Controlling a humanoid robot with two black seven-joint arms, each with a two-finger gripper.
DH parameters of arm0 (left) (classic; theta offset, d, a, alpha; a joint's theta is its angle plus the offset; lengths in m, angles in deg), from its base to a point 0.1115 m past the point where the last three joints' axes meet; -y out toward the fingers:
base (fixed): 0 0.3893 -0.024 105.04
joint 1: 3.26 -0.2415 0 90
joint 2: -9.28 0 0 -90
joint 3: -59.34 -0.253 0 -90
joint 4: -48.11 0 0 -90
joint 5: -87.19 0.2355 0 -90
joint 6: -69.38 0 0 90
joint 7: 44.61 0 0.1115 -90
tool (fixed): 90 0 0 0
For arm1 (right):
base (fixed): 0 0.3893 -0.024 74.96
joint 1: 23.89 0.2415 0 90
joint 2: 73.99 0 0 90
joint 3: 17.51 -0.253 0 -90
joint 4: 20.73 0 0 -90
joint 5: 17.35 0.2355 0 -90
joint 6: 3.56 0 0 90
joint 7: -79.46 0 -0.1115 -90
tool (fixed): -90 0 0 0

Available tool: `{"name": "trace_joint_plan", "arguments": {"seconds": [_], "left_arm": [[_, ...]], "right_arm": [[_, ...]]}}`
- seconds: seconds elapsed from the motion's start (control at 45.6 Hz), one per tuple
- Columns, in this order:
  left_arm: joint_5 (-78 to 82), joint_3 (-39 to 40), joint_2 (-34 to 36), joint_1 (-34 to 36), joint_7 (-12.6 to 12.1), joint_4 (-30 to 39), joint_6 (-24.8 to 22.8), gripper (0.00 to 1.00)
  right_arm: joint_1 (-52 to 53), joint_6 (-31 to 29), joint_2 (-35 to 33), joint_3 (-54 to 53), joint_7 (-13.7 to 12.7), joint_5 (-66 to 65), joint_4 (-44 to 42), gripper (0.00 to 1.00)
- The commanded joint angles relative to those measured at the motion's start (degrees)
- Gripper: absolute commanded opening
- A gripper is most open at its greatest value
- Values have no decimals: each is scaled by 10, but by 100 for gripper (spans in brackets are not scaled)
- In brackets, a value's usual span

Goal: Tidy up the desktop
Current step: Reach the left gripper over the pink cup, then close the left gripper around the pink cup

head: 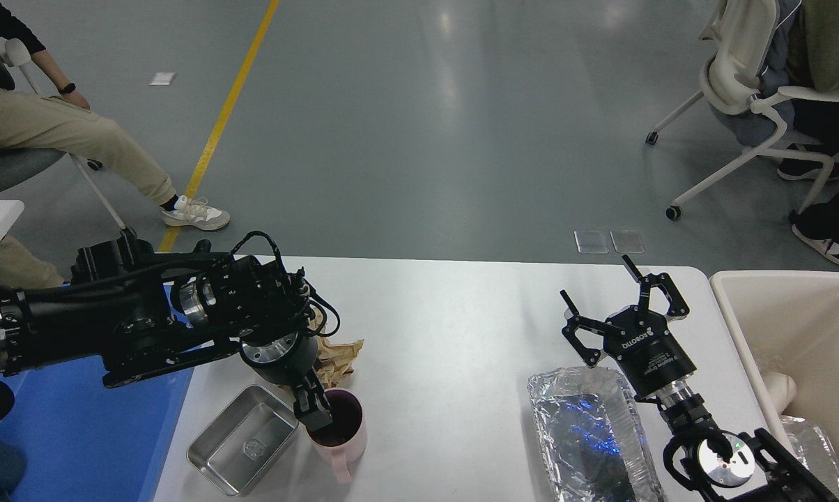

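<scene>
- The left gripper (313, 413) points down at the near left part of the white tabletop (447, 335), its tip at the rim of a pink mug (337, 431).
- Its jaws are dark and at the mug's left rim; whether they pinch the rim or only hang at it cannot be told.
- The mug stands upright just below and to the right of these jaws, with a dark inside and its handle toward the near edge.
- A shallow metal tin (242, 439) lies just left of the jaws, beside the mug.
- A crumpled brown paper (337, 355) lies just behind the jaws, partly hidden by the arm.
- A blue tray (85, 432) sits farther left of the jaws, under the forearm.
- The right gripper (625, 310) is over the right part of the tabletop, well apart from the mug, pointing away from the robot.
- Its jaws are spread wide and hold nothing.
- A foil tray (587, 432) lies just on the near side of these jaws, on the tabletop.
- A cream bin (803, 335) stands to the right of these jaws, beyond the tabletop's edge.
</scene>
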Motion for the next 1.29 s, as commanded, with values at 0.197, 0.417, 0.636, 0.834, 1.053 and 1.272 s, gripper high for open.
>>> {"name": "trace_joint_plan", "arguments": {"seconds": [0.197,0.417,0.636,0.834,1.053,1.272], "left_arm": [[-1,-24,-16,-12,1,-39,40,66],[-1,-24,-21,-23,1,-54,51,51],[0,-23,-21,-33,1,-56,55,25],[0,-23,-21,-34,2,-56,70,17],[0,-23,-19,-34,3,-56,79,1],[0,-22,-16,-35,4,-56,85,0]], "right_arm": [[-3,-4,0,-2,0,-1,0,100],[-3,-4,0,-2,0,0,0,100],[-4,-4,1,-1,0,0,0,100],[-4,-4,1,-1,0,-1,0,100],[-4,-4,2,-1,0,-1,0,100],[-4,-4,2,-1,0,-1,0,100]]}}
